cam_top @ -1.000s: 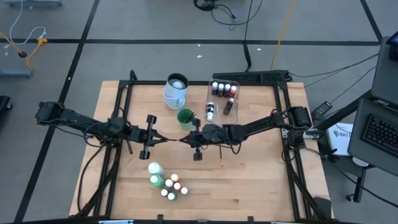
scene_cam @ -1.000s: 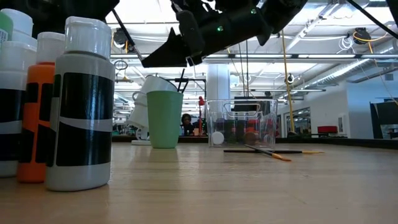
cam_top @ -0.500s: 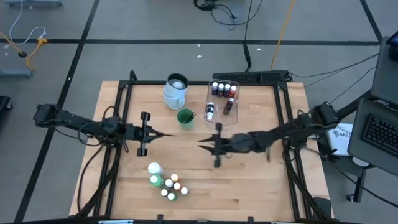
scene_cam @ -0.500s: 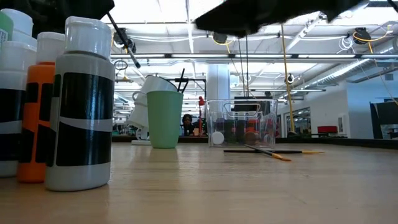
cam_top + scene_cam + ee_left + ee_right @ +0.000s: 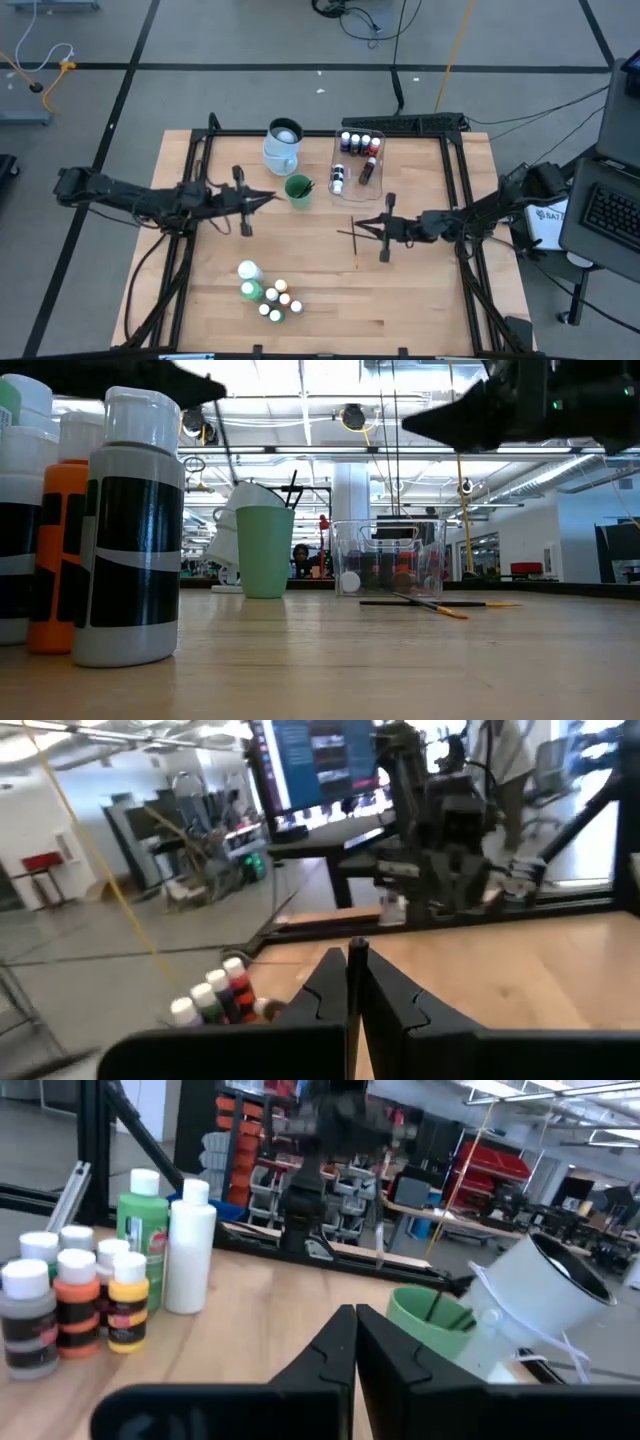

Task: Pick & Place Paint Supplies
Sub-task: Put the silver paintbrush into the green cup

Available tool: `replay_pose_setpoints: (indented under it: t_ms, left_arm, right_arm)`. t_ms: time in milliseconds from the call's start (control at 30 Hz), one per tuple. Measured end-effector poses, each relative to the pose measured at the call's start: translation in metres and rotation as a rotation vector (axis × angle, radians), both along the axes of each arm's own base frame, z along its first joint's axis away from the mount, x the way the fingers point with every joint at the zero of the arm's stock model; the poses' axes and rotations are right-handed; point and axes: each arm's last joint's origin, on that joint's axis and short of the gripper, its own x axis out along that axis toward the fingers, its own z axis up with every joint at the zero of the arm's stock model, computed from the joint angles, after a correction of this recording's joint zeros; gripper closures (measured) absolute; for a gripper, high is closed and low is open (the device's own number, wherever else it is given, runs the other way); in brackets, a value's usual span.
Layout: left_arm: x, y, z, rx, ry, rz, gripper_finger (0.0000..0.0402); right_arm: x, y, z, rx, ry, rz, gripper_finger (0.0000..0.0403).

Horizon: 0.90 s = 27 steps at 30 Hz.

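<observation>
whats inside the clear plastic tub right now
The clear tub holds four small paint bottles upright in a row along its far end, and two more lying on their sides. Anything under those bottles is hidden.

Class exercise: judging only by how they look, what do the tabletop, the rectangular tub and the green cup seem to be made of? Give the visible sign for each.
Tabletop: looks like pale wood with a matt finish; grain lines and board seams show.
Tub: probably clear hard plastic; the small bottles inside show through its walls.
Green cup: likely matt, opaque plastic, evenly coloured; this is less certain.
</observation>
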Motion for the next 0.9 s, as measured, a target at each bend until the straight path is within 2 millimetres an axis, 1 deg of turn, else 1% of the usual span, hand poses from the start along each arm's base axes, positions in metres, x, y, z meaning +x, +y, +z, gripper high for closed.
replay_pose_setpoints:
  t_ms: [200,267,333,433,600,900]
  left_arm:
    - [0.033,0.008,0.033,0.004,0.130,0.064,0.0400]
    - [0.044,0.013,0.041,-0.036,0.176,0.103,0.0401]
    - [0.055,0.018,0.044,-0.057,0.217,0.132,0.0401]
    - [0.071,0.024,0.044,-0.064,0.248,0.156,0.0401]
    - [0.087,0.031,0.039,-0.112,0.254,0.213,0.0401]
    - [0.098,0.044,0.015,-0.220,0.339,0.326,0.0401]
  right_arm:
    - [-0.014,-0.013,-0.015,-0.004,-0.002,-0.037,0.0401]
    - [-0.017,-0.016,-0.017,-0.014,-0.005,-0.050,0.0401]
    - [-0.019,-0.018,-0.018,-0.019,-0.013,-0.058,0.0402]
    - [-0.020,-0.020,-0.020,-0.045,0.001,-0.066,0.0401]
    - [-0.020,-0.023,-0.021,-0.070,0.009,-0.083,0.0399]
    - [-0.020,-0.023,-0.021,-0.042,0.004,-0.081,0.0399]
